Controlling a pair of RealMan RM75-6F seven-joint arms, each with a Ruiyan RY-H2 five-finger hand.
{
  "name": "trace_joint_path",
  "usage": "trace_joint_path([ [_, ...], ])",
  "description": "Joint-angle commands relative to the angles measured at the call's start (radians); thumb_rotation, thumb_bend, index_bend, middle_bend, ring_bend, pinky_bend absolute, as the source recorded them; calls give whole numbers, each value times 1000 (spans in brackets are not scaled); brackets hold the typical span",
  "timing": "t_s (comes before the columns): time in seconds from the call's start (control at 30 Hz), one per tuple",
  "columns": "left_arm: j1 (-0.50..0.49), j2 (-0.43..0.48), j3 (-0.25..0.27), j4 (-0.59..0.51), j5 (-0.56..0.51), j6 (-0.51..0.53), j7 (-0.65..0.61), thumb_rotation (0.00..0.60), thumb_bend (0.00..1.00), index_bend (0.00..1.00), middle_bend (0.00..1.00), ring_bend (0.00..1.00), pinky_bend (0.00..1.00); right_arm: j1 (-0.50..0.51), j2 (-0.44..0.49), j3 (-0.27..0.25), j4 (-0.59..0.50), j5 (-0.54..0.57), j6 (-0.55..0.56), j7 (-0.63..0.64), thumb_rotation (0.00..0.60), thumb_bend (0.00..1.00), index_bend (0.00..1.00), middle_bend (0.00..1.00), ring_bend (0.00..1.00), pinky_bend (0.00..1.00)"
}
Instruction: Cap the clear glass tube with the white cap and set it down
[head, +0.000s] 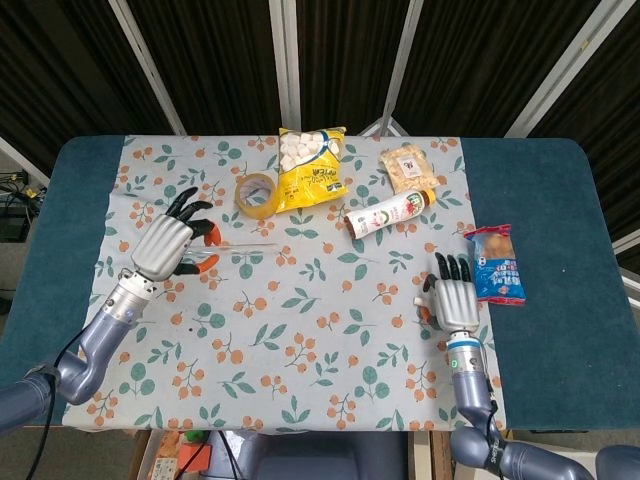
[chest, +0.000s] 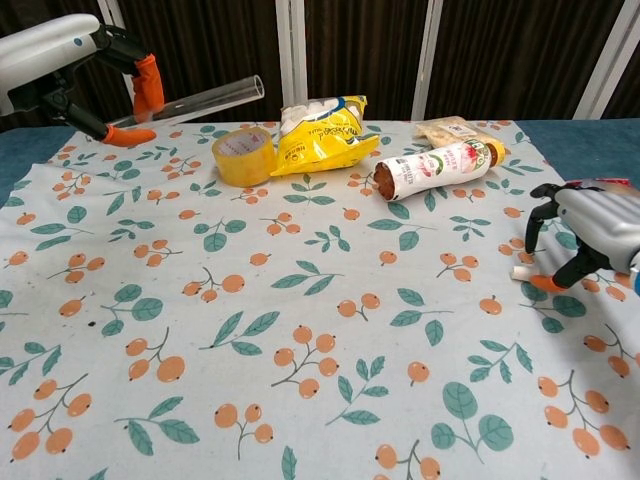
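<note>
At the left side of the floral tablecloth (head: 300, 340), the left hand (head: 165, 245) pinches the clear glass tube (chest: 205, 100) between orange-tipped fingers (chest: 147, 85), holding it raised above the cloth with its open end angled up toward the tape roll (chest: 243, 156). Near the right edge, the right hand (chest: 590, 235) is lowered over the white cap (chest: 522, 272), fingers curled downward and the thumb tip just beside the cap; whether the cap is gripped cannot be determined. The cap lies on the cloth.
</note>
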Motion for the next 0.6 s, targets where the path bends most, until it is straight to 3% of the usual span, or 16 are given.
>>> trace_joint_path([
  [0.03, 0, -1, 0, 2, -1, -1, -1, 600, 674, 704, 759, 207, 0, 4, -5, 2, 8, 5, -3, 2, 600, 283, 522, 107, 0, 10],
  [0.6, 0, -1, -4, 15, -8, -1, -5, 600, 673, 705, 759, 207, 0, 8, -19, -8, 39, 16, -17, 11, 600, 284, 523, 107, 0, 9],
])
